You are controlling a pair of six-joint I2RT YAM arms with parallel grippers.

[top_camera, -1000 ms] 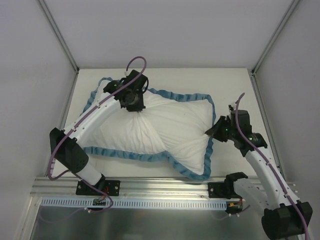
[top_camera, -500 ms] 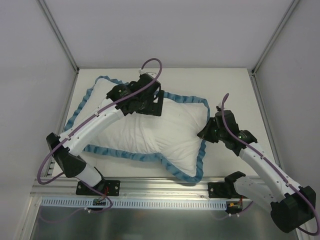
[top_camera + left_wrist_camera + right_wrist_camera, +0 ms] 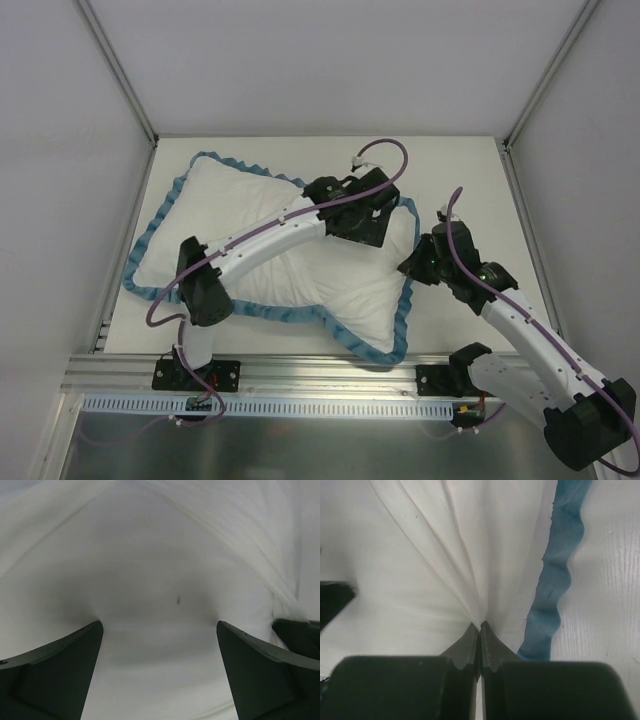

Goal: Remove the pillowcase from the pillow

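Limp cloth pillowcase (image 3: 235,200), plain white face up with a wavy teal ruffled edge (image 3: 401,310), lies spread across most of the flat white table (image 3: 460,170), from far-left to near-right. It looks plump, so I judge the plain white cushion pillow is inside it and not yet out. No bare pillow shows, and I can't tell where cover ends and cushion starts.

My right gripper (image 3: 480,626) has its two dark fingers pressed fully together on a pinch of the white cloth, just inside the ruffle at the cover's right side. Pleats fan out from the pinch, so the cloth is taut there.

My left gripper (image 3: 160,630) has its jaws spread wide with nothing between them. It hangs close over white cloth in the cover's right-centre, near my right gripper but apart from it. I can't tell if the tips touch the cloth.

Step in hand, as I judge it: re-gripping. Right hand anchors the cover's edge while left hand lines up a fresh hold.

Next move calls for lowering the left jaws and closing through the cloth onto the cushion bulk, or onto a fold of cover, then pulling the two hands apart. The risk is pinching both layers together, which would drag the whole thing along.
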